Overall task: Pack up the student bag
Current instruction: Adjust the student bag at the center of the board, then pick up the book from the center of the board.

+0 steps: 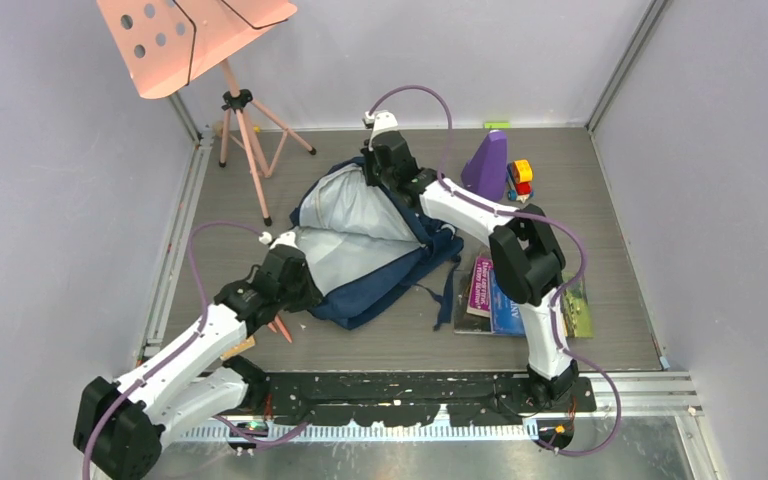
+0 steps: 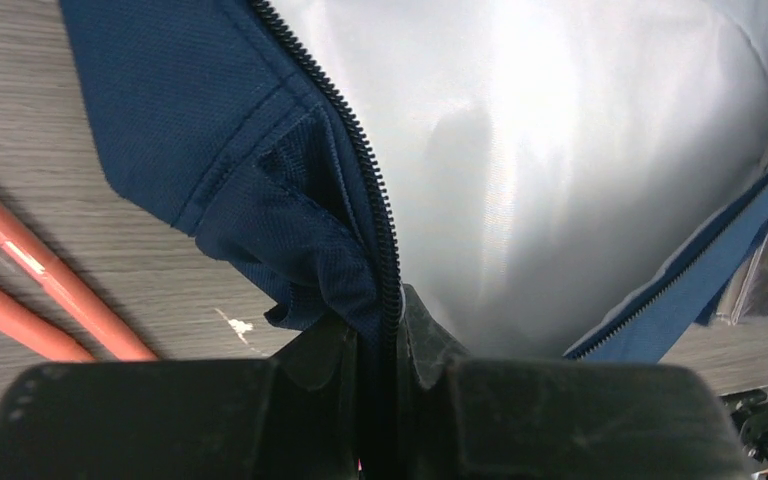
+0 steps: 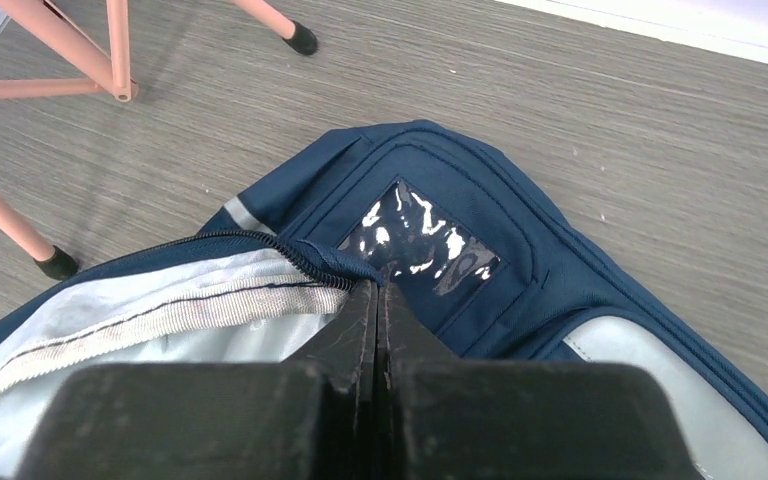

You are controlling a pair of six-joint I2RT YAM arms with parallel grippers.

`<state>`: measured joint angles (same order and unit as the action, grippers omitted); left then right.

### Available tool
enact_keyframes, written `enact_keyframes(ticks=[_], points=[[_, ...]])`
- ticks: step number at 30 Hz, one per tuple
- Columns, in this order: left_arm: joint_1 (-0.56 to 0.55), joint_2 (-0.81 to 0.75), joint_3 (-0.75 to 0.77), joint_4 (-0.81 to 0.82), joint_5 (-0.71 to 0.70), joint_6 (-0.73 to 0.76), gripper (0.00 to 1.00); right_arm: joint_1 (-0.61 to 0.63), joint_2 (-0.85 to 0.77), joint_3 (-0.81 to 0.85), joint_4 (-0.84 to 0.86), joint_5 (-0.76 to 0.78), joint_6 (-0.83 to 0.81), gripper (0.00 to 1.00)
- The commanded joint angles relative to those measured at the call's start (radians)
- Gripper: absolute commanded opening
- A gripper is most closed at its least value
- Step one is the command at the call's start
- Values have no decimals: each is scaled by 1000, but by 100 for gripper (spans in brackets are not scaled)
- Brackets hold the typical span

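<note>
Navy blue cloth and pale grey lining (image 1: 345, 240) fill the middle of the table (image 1: 380, 348). That is the bag (image 1: 360, 302). It lies on its side with its big mouth held open.

The left gripper (image 2: 392, 330) pinches the zip edge at the near side of the mouth, with its fingers almost together. The right gripper (image 3: 380, 292) is squeezed tight on the zip edge at the far side, next to a shiny clear window on the bag's front. The right arm reaches across the bag's right side.

Two red sticks (image 2: 50, 275) lie on the table just beside the left gripper, under the left arm. One pink stand (image 1: 175, 40) is at the far left, and its thin legs come down near the bag's far corner. One purple cone (image 1: 487, 160) stands at the far right, with one small red and yellow toy (image 1: 521, 177) right beside it. One pile of books (image 1: 488, 290) lies to the right of the bag, under the right arm. Three covers show: pink, blue and green.
</note>
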<state>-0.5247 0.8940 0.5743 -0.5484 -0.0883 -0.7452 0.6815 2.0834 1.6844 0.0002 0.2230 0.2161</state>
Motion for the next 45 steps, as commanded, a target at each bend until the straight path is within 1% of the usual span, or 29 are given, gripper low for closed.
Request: enact_keyframes(ticks=[1,4,7,8,10,11,12,15,16,17,19,20,21,22,23,24,26,27,28,30,34,38,42,43,44,45], points=[[-124,25,-9,116,-19,-72,0,9,118,73,-47,-82,-20,1],[-215,99,-13,214,-33,-105,0,9,153,118,-48,-111,-41,1],[-295,212,21,263,-34,-113,0,9,157,133,-70,-117,-41,1],[-314,248,46,273,-29,-108,1,9,150,122,-70,-116,-38,1],[-334,308,81,280,-11,-87,8,9,99,85,-62,-123,-33,1],[-334,328,99,275,-8,-72,15,9,85,71,-60,-134,-32,1],[-334,338,116,262,-14,-52,25,9,51,42,-61,-143,-32,1],[-334,311,160,195,-61,-2,66,9,-19,-41,-72,-197,-33,1],[-334,296,174,167,-78,20,76,9,-53,-59,-81,-202,-33,1],[-333,281,191,135,-97,40,83,9,-71,-92,-85,-206,-23,2],[-324,254,227,66,-120,80,93,9,-132,-144,-93,-250,-5,12],[-317,243,247,29,-125,97,95,9,-174,-160,-102,-260,1,24],[-306,232,269,-9,-128,114,98,9,-195,-187,-110,-276,13,32],[-294,225,289,-44,-127,130,99,9,-243,-199,-131,-285,23,46],[-280,218,309,-72,-120,151,100,9,-265,-220,-144,-299,27,52],[-262,210,327,-105,-110,168,100,8,-314,-231,-173,-303,38,63],[-227,198,374,-163,-84,206,100,9,-393,-262,-224,-288,55,72],[-207,188,389,-185,-71,224,100,9,-417,-281,-242,-263,57,75],[-188,178,402,-199,-58,244,100,9,-466,-290,-287,-246,58,81],[-149,158,418,-215,-30,283,100,5,-530,-310,-369,-175,58,85],[-62,158,450,-225,36,347,100,-32,-639,-341,-547,-45,95,89],[-34,155,477,-207,77,397,100,-125,-764,-415,-706,50,153,92],[-27,140,503,-188,67,458,100,-291,-896,-519,-826,119,222,98],[-25,135,501,-174,58,476,100,-367,-936,-558,-841,125,231,99],[-23,133,495,-164,43,489,100,-405,-952,-596,-870,139,252,100],[-20,130,491,-156,25,497,100,-493,-986,-615,-889,145,261,100]])
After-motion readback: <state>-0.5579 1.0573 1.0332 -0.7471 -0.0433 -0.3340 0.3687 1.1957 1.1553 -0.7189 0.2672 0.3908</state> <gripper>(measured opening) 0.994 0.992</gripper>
